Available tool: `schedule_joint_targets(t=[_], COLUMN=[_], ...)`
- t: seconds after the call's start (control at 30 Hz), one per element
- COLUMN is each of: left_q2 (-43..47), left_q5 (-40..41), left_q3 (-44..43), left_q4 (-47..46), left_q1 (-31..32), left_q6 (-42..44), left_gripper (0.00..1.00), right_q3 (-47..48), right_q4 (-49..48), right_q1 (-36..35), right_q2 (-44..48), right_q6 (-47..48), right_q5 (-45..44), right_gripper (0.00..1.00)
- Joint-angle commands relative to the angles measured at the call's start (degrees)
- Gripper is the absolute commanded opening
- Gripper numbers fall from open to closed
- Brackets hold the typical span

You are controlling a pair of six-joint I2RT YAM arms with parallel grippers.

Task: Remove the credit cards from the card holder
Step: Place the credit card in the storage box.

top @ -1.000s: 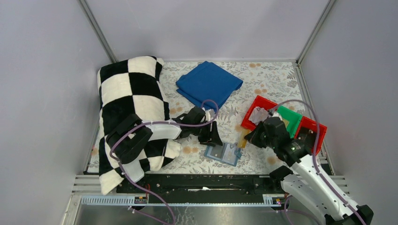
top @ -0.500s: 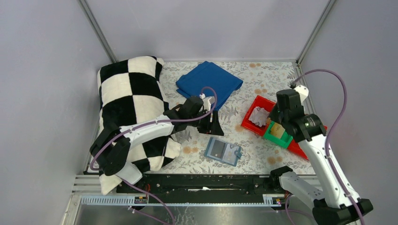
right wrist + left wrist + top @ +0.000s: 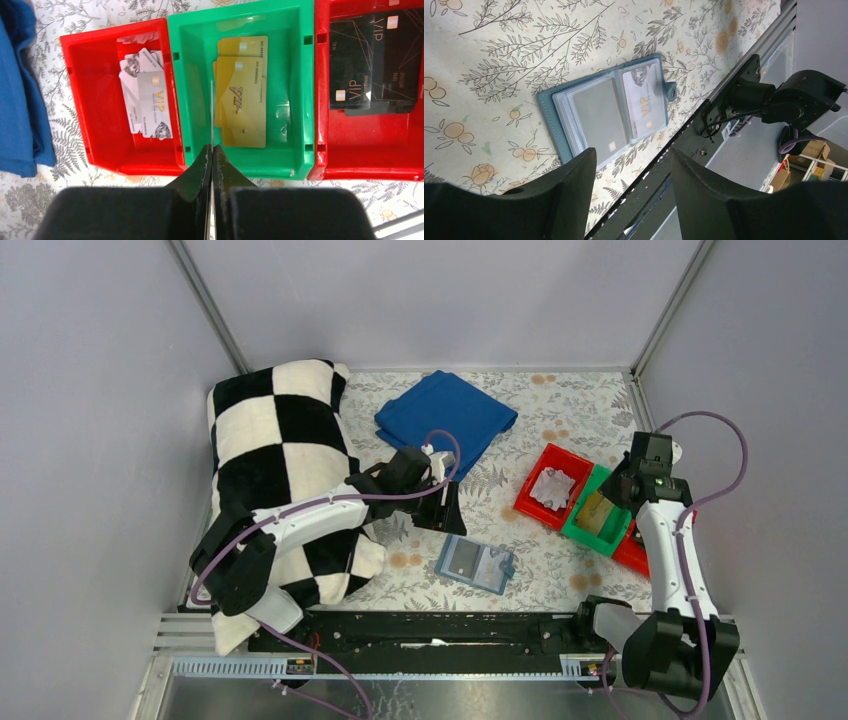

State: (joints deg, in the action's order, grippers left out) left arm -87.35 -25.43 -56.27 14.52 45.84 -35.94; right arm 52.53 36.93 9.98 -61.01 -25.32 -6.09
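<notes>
The teal card holder (image 3: 475, 564) lies open on the table; it also shows in the left wrist view (image 3: 609, 112). A whitish VIP card (image 3: 646, 100) and a grey card (image 3: 599, 117) sit in its clear sleeves. My left gripper (image 3: 447, 508) is open and empty (image 3: 633, 155), just above and behind the holder. My right gripper (image 3: 615, 492) is shut (image 3: 212, 147) on a thin card seen edge-on (image 3: 212, 115), held over the green bin (image 3: 195, 95).
The green bin holds yellow cards (image 3: 242, 92). The left red bin (image 3: 90, 95) holds whitish cards (image 3: 147, 102); the right red bin (image 3: 370, 145) holds black cards (image 3: 372, 62). A folded blue cloth (image 3: 445, 420) lies behind. A checkered pillow (image 3: 280, 460) lies left.
My right arm has swung from beside the card holder out to the right, over the bins, with the card in it. My left gripper has drawn back a little from the holder.
</notes>
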Motion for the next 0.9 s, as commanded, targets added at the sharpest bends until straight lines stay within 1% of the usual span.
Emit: schedule_joint_targets(t=[0.0,0.1,0.33,0.57,0.6,0.73,0.77,0.83,0.87], left_q2=[1.95,1.77,1.04,1.70,1.45,1.22,1.30,1.31,1.26], left_q5=[0.48,0.40,-0.92,-0.88,-1.49,-1.65,-1.66,-1.63,-1.92], left_q3=[-1.74,-1.21,0.00,1.19,1.34,1.08,1.08,1.16,1.16], left_q4=[0.54,0.66,-0.24,-1.02,-1.54,-1.59,-1.60,-1.56,-1.52], left_q1=[-0.49,-0.66,-1.24,-1.28,-1.27,-1.26,-1.29,-1.24,-1.20], left_q6=[2.56,3.01,3.01,2.05,1.70,1.63,1.64,1.60,1.58], left_gripper=[0.60,0.60,0.61,0.64,0.64,0.64,0.64,0.64,0.65], right_q3=[-3.14,-6.82,-11.84,-12.84,-13.94,-15.82,-16.17,-16.52,-16.38], right_q4=[-6.80,-11.06,-18.34,-20.51,-22.19,-24.61,-25.19,-25.65,-25.40], right_q1=[2.16,2.45,4.79,9.66,9.97,10.06,10.06,10.06,10.13], right_q2=[-0.86,-0.53,-5.01,-8.94,-9.37,-9.55,-9.63,-10.21,-10.76], right_q6=[1.25,1.70,2.56,2.42,1.83,1.47,1.31,0.84,0.62], right_q5=[2.32,1.11,4.57,8.63,11.51,13.13,13.64,13.65,13.18], right_gripper=[0.00,0.00,0.00,0.01,0.01,0.02,0.03,0.09,0.14])
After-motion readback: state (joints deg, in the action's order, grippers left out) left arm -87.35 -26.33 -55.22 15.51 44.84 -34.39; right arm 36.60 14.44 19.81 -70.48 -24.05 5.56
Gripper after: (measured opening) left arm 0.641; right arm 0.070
